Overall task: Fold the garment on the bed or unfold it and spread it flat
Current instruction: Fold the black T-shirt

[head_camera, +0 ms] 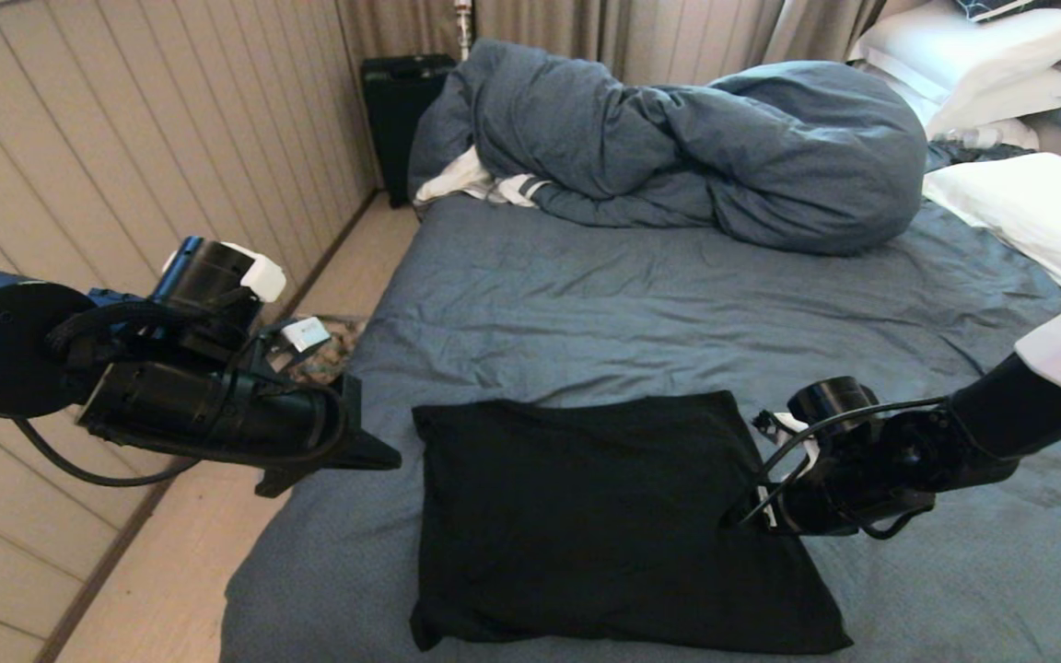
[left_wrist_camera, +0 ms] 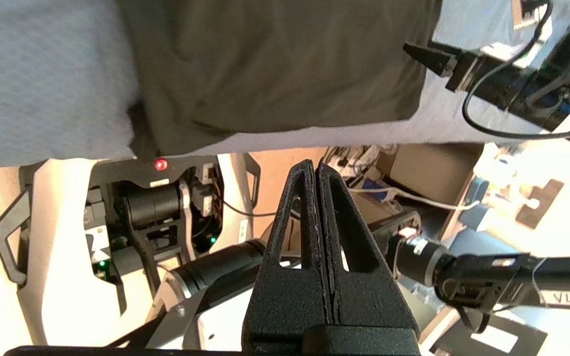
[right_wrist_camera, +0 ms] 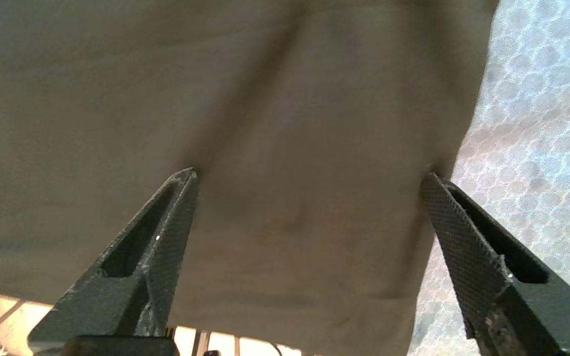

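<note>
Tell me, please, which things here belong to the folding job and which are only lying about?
Job: garment, folded on the bed; right gripper, open at its edge; left gripper, shut.
Lying about: duvet; pillows; black suitcase.

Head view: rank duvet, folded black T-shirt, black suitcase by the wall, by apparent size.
1. duvet, the largest, though it sits farther back.
2. T-shirt, close behind it in area; it lies nearer the camera, so the true order is unsure.
3. suitcase, clearly the smallest, and partly hidden by the duvet.

Left pincer [left_wrist_camera: 317, 170] closed, empty, off bed [left_wrist_camera: 42, 99] edge; garment [left_wrist_camera: 275, 64] beyond.
</note>
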